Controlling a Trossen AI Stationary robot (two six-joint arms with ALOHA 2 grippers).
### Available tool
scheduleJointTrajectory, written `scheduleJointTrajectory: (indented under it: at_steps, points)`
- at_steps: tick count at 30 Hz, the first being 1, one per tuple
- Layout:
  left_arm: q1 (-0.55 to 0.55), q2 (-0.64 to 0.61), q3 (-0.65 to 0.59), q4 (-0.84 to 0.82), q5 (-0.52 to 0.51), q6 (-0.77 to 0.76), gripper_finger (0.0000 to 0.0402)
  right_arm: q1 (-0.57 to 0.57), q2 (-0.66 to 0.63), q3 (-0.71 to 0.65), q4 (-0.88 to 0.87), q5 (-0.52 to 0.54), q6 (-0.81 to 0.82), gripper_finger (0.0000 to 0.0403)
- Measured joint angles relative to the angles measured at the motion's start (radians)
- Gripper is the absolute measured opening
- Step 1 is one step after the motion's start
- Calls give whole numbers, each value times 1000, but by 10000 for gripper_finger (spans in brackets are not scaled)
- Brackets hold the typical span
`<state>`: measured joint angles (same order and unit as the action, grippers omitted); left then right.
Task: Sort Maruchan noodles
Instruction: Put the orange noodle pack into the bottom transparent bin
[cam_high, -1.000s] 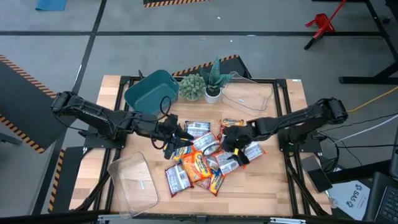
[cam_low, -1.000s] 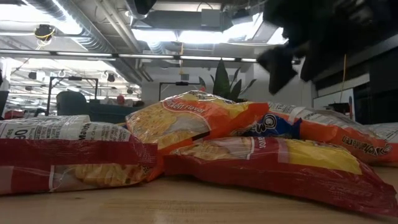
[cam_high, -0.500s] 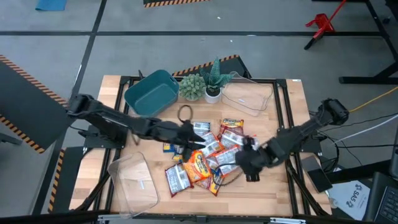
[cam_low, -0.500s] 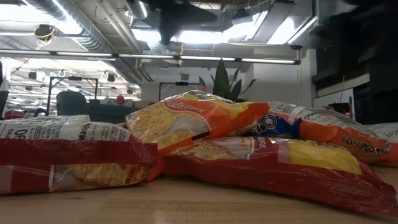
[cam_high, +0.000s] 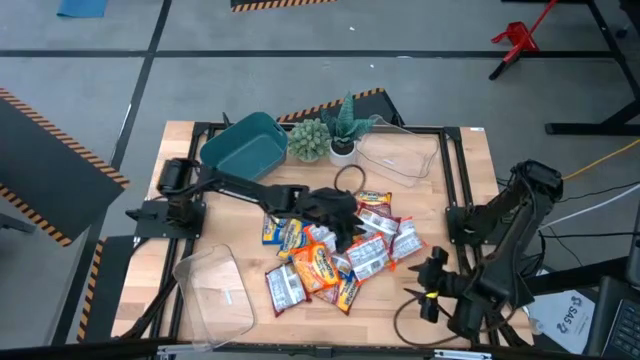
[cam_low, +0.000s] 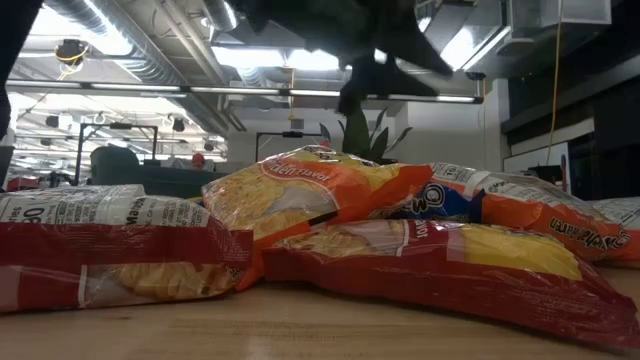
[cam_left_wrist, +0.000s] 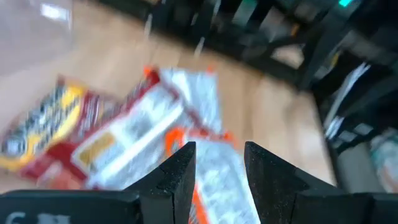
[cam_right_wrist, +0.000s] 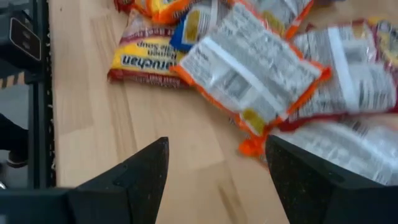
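Right now my left hand (cam_high: 345, 222) hangs over the middle of the heap of flat glossy plastic Maruchan ramen packets (cam_high: 330, 255), which lie scattered and overlapping on the pale wooden desk (cam_high: 440, 185), between the teal plastic bin (cam_high: 243, 148) at the far side and the clear plastic tub (cam_high: 213, 290) at the near left corner. In my left wrist view the two dark fingers (cam_left_wrist: 180, 171) stand a narrow gap apart with nothing between them, and a silvery-white packet with orange edges (cam_left_wrist: 186, 121) lies directly past the tips, its long axis running roughly along my line of reach.

My right hand (cam_high: 432, 290) waits off the heap near the desk's near right edge, well apart from the left one. Its fingers (cam_right_wrist: 140, 174) are spread wide and empty, and the closest packets, a silvery one with an orange border (cam_right_wrist: 249, 68) and a red-and-yellow one (cam_right_wrist: 140, 62), lie ahead of it, toward the middle of the desk.

So the left arm is plainly the nearer. As I judge it, the coming move is for that hand to drop onto the silvery packet below it, and since the packets overlap, I risk dragging a neighbour along
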<state>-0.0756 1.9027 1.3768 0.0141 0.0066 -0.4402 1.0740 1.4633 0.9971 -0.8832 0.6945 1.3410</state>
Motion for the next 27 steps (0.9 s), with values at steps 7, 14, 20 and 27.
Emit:
scheduleJointTrajectory:
  at_steps: [7, 14, 20, 27]
  points:
    - [24, 99, 108, -186, 3, 6, 137, 20, 1, -77, 57, -9, 72, 253]
    - [39, 120, 111, -187, 70, 23, 163, 19, 1, -128, 128, -27, 65, 253]
    - [30, 120, 111, -186, 95, 58, 194, 19, 1, -170, 216, -50, 36, 253]
    - [30, 141, 112, -177, 90, 33, 214, 16, 1, -182, 260, 7, -39, 253]
